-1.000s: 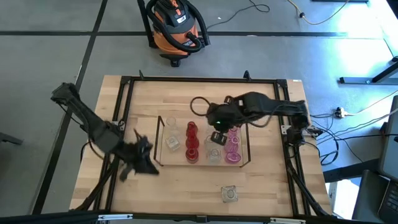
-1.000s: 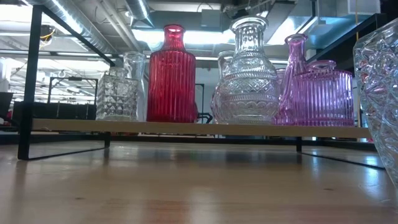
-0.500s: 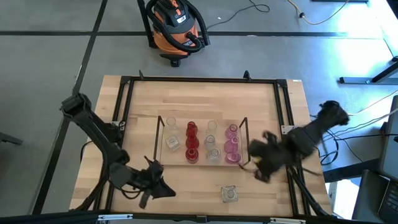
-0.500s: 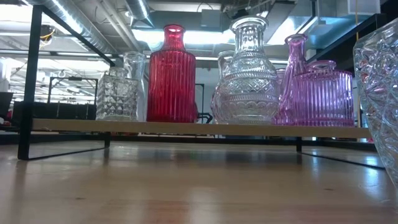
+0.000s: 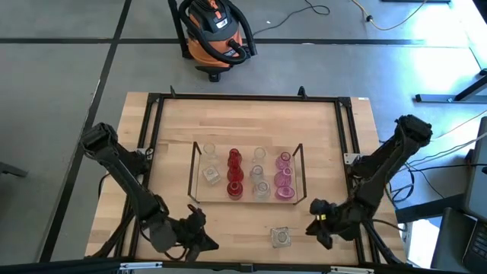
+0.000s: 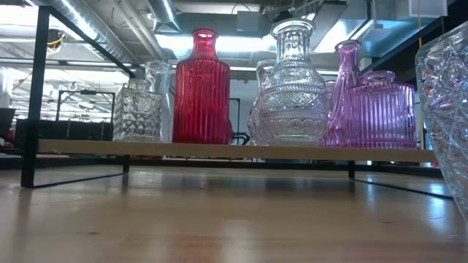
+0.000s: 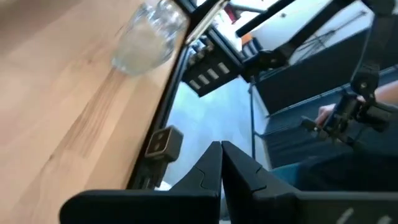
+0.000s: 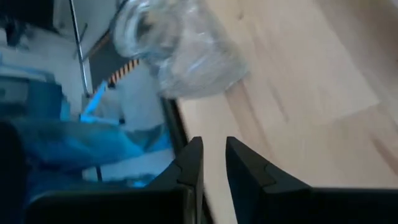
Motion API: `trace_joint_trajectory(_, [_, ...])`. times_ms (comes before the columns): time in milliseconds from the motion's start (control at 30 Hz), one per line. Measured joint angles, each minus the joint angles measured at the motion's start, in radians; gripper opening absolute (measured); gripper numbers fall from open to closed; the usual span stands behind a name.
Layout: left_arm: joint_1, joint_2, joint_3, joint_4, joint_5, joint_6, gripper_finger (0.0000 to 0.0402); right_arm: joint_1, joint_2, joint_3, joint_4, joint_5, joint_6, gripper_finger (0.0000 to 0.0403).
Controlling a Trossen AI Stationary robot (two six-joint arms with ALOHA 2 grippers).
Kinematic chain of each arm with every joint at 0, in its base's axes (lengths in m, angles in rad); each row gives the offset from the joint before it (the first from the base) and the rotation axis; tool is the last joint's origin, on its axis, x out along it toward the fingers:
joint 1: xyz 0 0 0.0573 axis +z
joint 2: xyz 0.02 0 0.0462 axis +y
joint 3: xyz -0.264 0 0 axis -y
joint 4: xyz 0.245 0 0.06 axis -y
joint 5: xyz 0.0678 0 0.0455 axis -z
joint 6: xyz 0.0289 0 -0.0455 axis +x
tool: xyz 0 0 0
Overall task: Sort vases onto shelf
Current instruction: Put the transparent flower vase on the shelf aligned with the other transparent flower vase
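The wire shelf (image 5: 298, 164) stands at mid table and holds rows of clear (image 5: 211, 173), red (image 5: 234, 173), clear (image 5: 259, 179) and pink (image 5: 284, 176) vases, each on its base on the shelf board (image 6: 219, 150). One clear jar (image 5: 281, 237) stands alone on the table near the front edge; it also shows in the low view (image 6: 446, 109). My left gripper (image 7: 221, 148) is shut and empty, left of that jar (image 7: 146, 37), near the front edge (image 5: 207, 242). My right gripper (image 8: 212, 149) is empty with a narrow gap between its fingers, right of the jar (image 8: 174, 43) in the high view (image 5: 313, 227).
A black frame (image 5: 156, 99) edges the table. An orange shop vacuum (image 5: 215, 34) stands on the floor beyond the far edge. Bare wood lies between the shelf and the front edge on both sides of the lone jar.
My right gripper has left the clear vases on the shelf, gone toward the table's right edge, then down toward the near edge beside the lone jar. My left gripper has gone toward the near edge and rightward. The vases have stayed in place.
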State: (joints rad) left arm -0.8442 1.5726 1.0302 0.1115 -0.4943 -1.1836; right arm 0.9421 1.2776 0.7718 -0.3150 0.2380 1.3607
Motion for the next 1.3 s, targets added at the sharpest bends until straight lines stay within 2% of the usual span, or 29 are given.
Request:
trace_joint_trajectory(100, [-0.009, 0.011, 0.007, -0.023, -0.034, -0.066, 0.0, -0.008, 0.021, -0.083, 0.126, 0.049, 0.036, 0.0053])
trace_joint_trajectory(300, [-0.014, 0.01, 0.008, -0.014, -0.075, -0.1, 0.0, -0.059, 0.08, -0.153, 0.227, 0.03, 0.049, 0.0053])
trace_joint_trajectory(400, [-0.014, 0.01, 0.008, -0.016, -0.088, -0.106, 0.0, -0.095, 0.12, -0.154, 0.268, -0.005, 0.036, 0.0053])
trace_joint_trajectory(633, [-0.014, 0.01, 0.008, -0.018, -0.133, -0.098, 0.0, -0.184, 0.221, -0.151, 0.497, -0.116, -0.024, 0.0053])
trace_joint_trajectory(967, [-0.015, 0.01, 0.008, -0.017, -0.14, -0.12, 0.0, -0.236, 0.266, -0.083, 0.505, -0.205, -0.081, 0.0053])
trace_joint_trajectory(1300, [-0.015, 0.01, 0.008, -0.02, -0.14, -0.117, 0.0, -0.17, 0.265, -0.082, 0.506, -0.226, -0.031, 0.0053])
